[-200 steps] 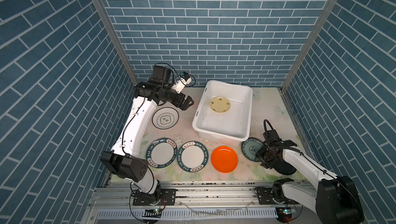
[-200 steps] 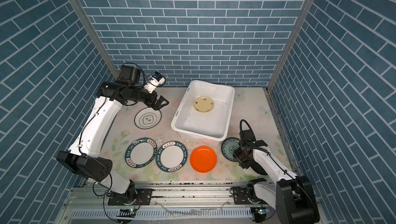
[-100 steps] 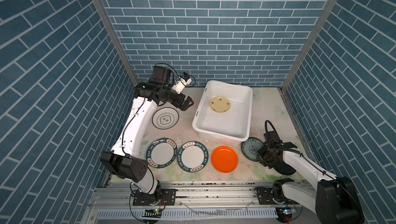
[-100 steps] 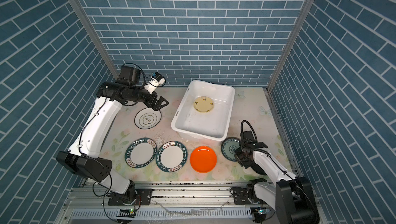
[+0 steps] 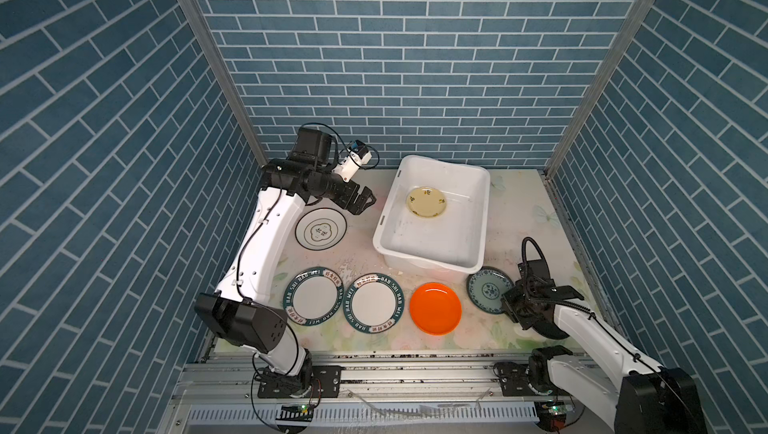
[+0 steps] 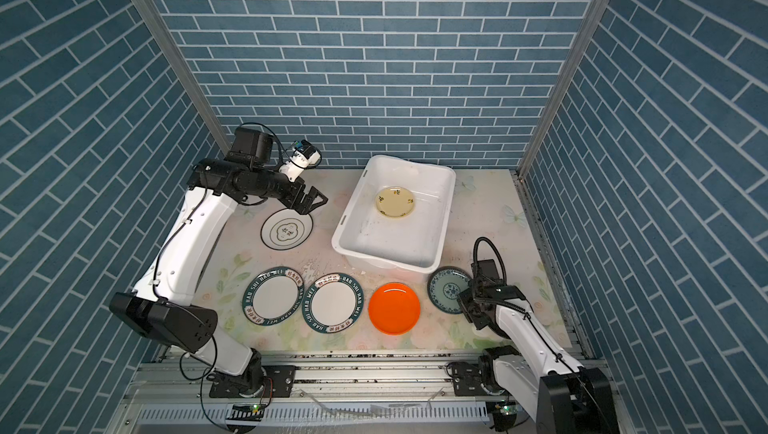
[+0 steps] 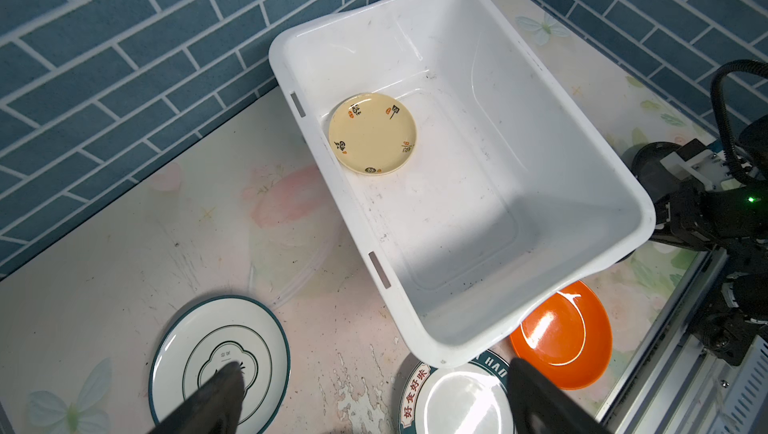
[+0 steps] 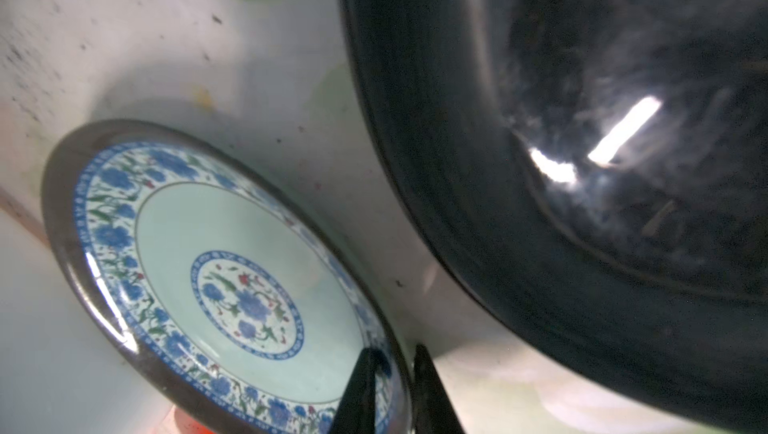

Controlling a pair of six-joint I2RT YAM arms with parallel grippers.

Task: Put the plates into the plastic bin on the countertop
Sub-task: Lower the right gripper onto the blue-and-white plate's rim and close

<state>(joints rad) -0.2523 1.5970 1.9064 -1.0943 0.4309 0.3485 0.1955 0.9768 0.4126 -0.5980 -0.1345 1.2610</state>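
right gripper [image 8: 392,394] clamped on the rim of the blue-green plate [image 8: 232,270] — one finger inside the rim, one outside; plate is on the countertop [image 5: 523,220] just beside the plastic bin [image 5: 432,240], black plate [image 8: 582,162] close by, not touching it. left gripper [image 5: 368,202] spread wide, holding nothing, above the countertop between the black-rimmed plate [image 5: 321,229] and the bin. cream-yellow plate [image 5: 427,201] lies flat inside the bin — the only one in. orange plate [image 5: 435,308], lettered plate [image 5: 373,304] and second lettered plate [image 5: 313,295] in a row in front of the bin, all outside it
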